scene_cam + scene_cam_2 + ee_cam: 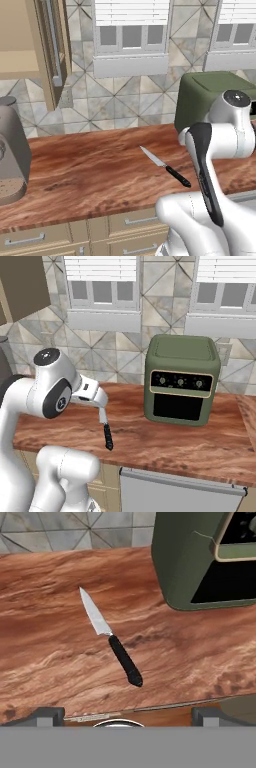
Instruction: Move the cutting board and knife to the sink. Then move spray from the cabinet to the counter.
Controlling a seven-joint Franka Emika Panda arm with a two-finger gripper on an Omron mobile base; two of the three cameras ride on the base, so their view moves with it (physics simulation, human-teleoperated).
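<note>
The knife (111, 638) lies flat on the counter (90, 175), near its front edge, straight ahead of the gripper (128, 716) and below it, as the hand view has it. Its long axis runs on a diagonal: the black handle points toward the front edge and the arm, the silver tip toward the tiled back wall and the left end of the counter. The jaws stand spread wide with nothing between them (the two tips frame the knife's handle end from above).

To close across the slim handle, the hand would probably have to come down and turn so the fingers straddle that diagonal.

The green oven (182, 378) stands just to the right of the knife, apart from it, near enough to crowd a wide swing. A grey coffee machine (10, 150) sits far off at the left end. The cabinet (30, 45) hangs open above it.
</note>
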